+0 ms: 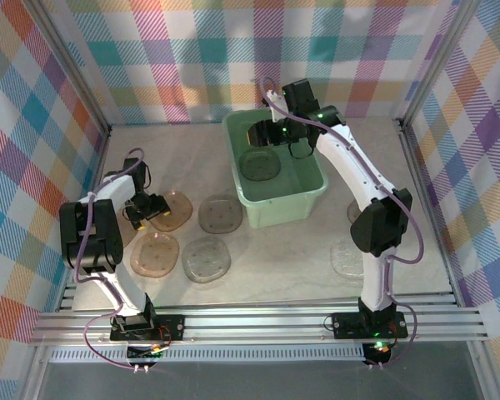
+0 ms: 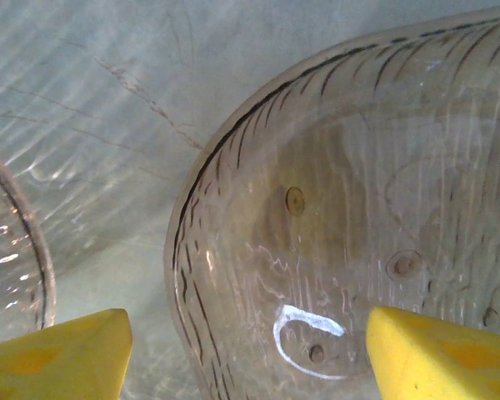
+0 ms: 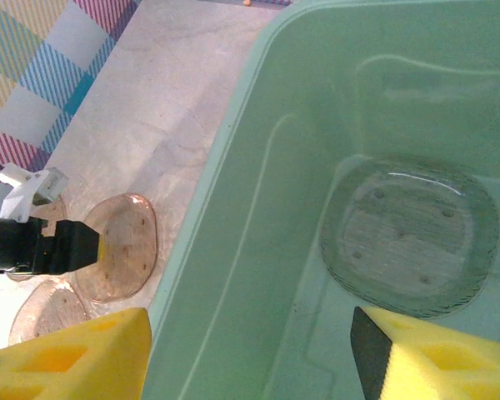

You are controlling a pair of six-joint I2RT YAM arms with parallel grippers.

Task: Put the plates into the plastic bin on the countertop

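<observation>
The mint-green plastic bin [image 1: 285, 202] stands at the back middle of the countertop [image 1: 275, 254]. One smoky plate [image 1: 260, 164] lies flat on its floor, also seen as the plate [image 3: 408, 237] in the right wrist view. My right gripper [image 1: 265, 133] hangs over the bin's inside, open and empty [image 3: 250, 358]. My left gripper [image 1: 150, 212] is low at the amber plate [image 1: 173, 210]. It is open, and the rim of that plate [image 2: 358, 233] lies between its yellow fingers [image 2: 58, 354].
Three more plates [image 1: 219, 214], [image 1: 154, 252], [image 1: 206, 258] lie left of the bin, and two others lie by the right arm. Another plate's edge [image 2: 8, 258] is close to my left finger. Plaid walls enclose the countertop.
</observation>
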